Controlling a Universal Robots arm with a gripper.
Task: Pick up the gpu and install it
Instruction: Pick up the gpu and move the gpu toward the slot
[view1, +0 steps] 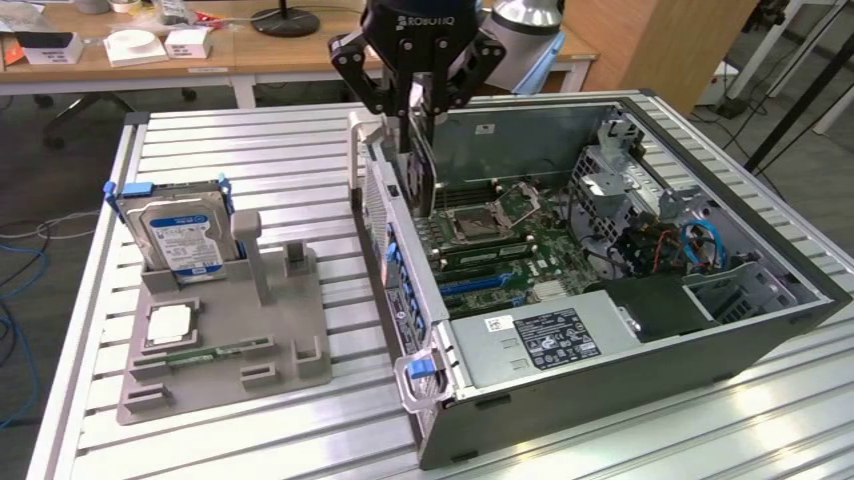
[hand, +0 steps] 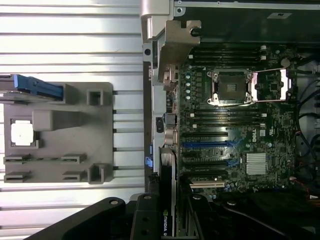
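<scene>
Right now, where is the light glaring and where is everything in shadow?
Exterior view: glare whitens the table near the bottom corner at that view's right; the computer case has a dark outer wall. Wrist view: the same table washes out white, and the gripper is nearly black.

- Hard drive, silver w/ blue-white label, stands upright in a slot at the far end of the grey holder; blue rails along its sides.
- Grey holder also seen from above, lying flat on the slatted alu table.
- CPU chip lies flat in a square recess of the holder, just beside the drive.
- Green RAM stick sits in a narrow slot nr the chip.
- PC case lies on its side, side panel off, to the exterior view's right of the holder.
- Inside: mobo w/ bare CPU socket, PSU w/ black label, blue cable.
- Bkgd: wooden desk w/ white boxes.
</scene>
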